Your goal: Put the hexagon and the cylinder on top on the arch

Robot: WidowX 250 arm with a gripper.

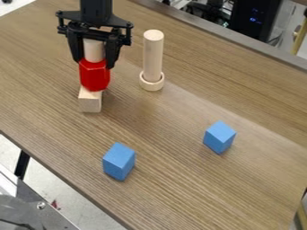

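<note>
One desk [168, 134]: brown with a wood grain, set slantwise, carrying all the blocks.
Black case [256, 18]: beyond the far edge of the desk, toward the upper right, with small blue lights.
End effector [94, 64]: black, hanging down at the upper left, around the short cylinder and at the top of the red hexagon; how far open it is, and whether it grips either one, I cannot tell.
Tall cylinder [153, 55]: pale wood, upright, just to the right of the end effector, its foot at the pale ring.
Blue blocks: two, well apart; one [119, 161] at the lower middle, the other [219, 137] farther right and a little farther back.
Red hexagon [94, 78]: upright, directly below the short cylinder and above the pale block; whether it touches the block I cannot tell.
Pale block [90, 102]: wood, on the desk, its upper part hidden by the red hexagon; no arch shape can be made out from this side.
Short cylinder [94, 50]: pale wood, upright on the red hexagon, its top hidden by the end effector.
Pale ring [151, 85]: wood, lying on the desk around the tall cylinder's foot.
</note>
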